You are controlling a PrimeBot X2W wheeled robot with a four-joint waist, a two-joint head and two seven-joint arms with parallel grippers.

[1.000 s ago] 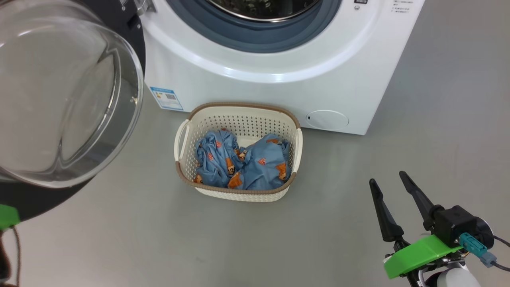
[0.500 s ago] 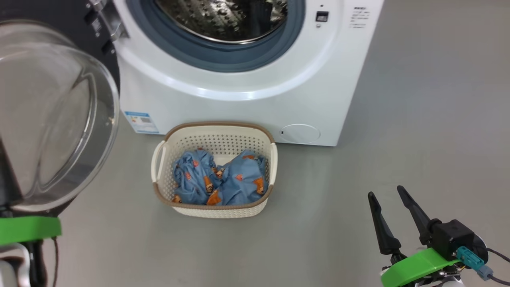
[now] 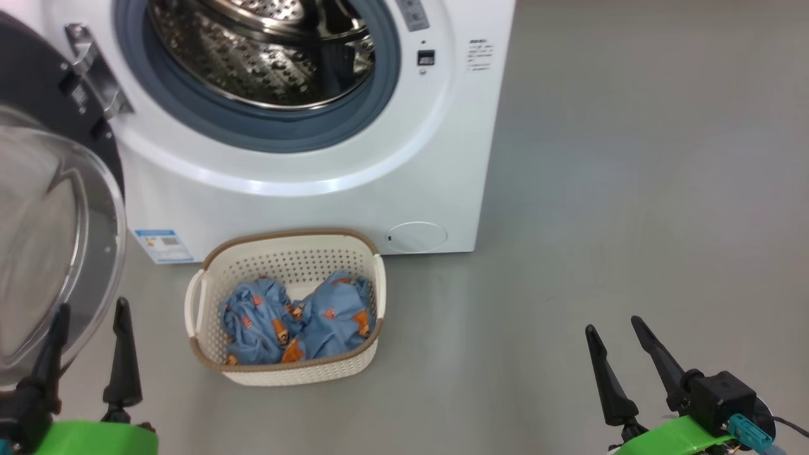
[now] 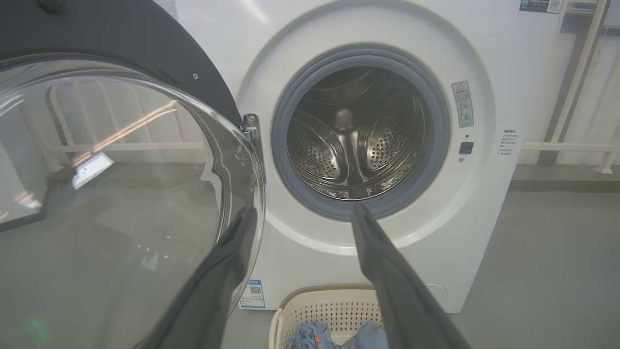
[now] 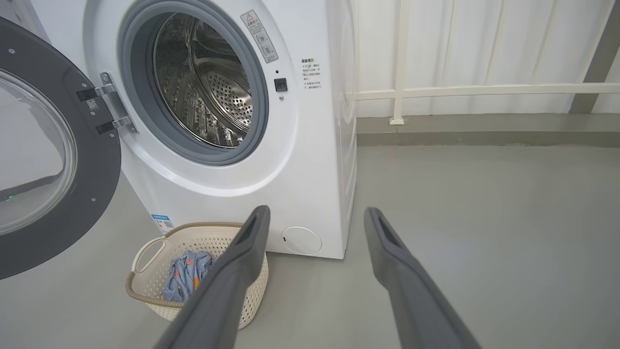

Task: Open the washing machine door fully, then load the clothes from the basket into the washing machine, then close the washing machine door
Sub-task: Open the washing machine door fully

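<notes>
Piled in the basket [image 3: 297,376] before the washing machine [image 3: 284,205]: the clothes [image 3: 256,323]. Spread apart: left end effector [image 3: 91,306], right end effector [image 3: 612,324].

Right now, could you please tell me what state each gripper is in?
Left gripper: open, holding nothing.
Right gripper: open, holding nothing.

We count one washer [image 3: 303,189], one door [image 3: 38,253], one basket [image 3: 287,253], one round flap [image 3: 417,237] and one blue label [image 3: 163,245]. Two hands: left hand [image 3: 90,308], right hand [image 3: 613,324], two fingers each. The clothes [image 3: 297,322] are bunched; we cannot count them.
</notes>
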